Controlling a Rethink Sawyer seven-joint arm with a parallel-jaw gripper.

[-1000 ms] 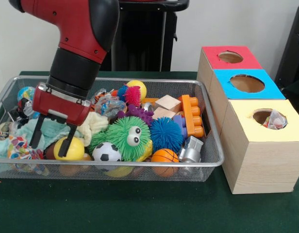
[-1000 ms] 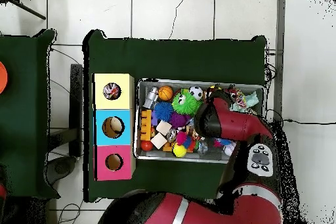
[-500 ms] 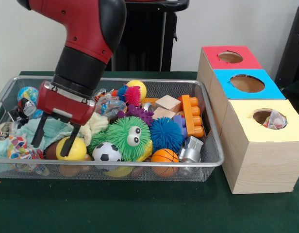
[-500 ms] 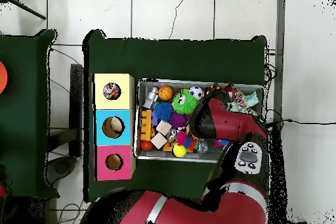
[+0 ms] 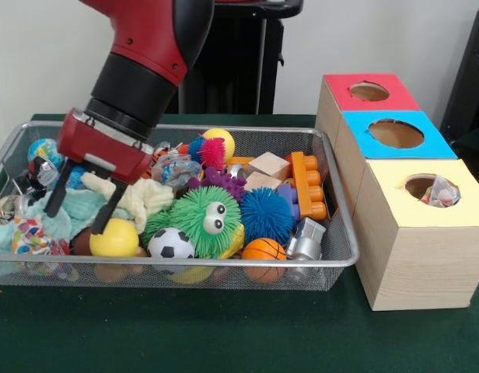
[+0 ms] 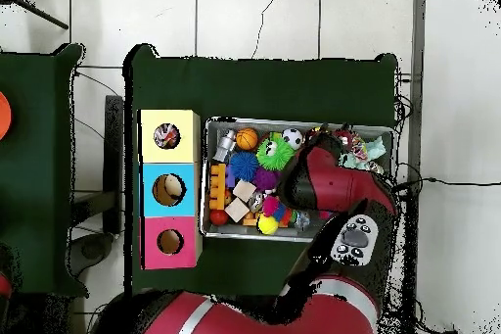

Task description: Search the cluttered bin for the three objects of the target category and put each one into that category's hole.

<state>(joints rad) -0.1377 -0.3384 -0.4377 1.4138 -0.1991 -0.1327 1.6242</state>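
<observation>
My gripper (image 5: 78, 208) hangs open over the left part of the wire bin (image 5: 333, 260), tilted, its fingertips just above a teal cloth (image 5: 72, 208) and a cream cloth (image 5: 142, 198). Nothing is held between them. A yellow ball (image 5: 113, 238) lies just below the right fingertip. Beside it are a soccer ball (image 5: 170, 243), a green fuzzy toy with eyes (image 5: 204, 216), a blue spiky ball (image 5: 265, 214) and a small basketball (image 5: 263, 250). In the overhead view the arm (image 6: 328, 178) covers the gripper and the right half of the bin (image 6: 294, 121).
Right of the bin stand three wooden boxes with round holes: red (image 5: 369, 92), blue (image 5: 395, 134) and yellow (image 5: 426, 188), the yellow one holding a crinkly wrapped thing (image 5: 440, 193). Wooden blocks (image 5: 268, 165) and an orange brick (image 5: 309, 185) lie at the bin's right.
The gripper has risen and tilted, pulling back from the yellow ball toward the cloths. It stays open and holds nothing. The arm's elbow has swung round in the overhead view.
</observation>
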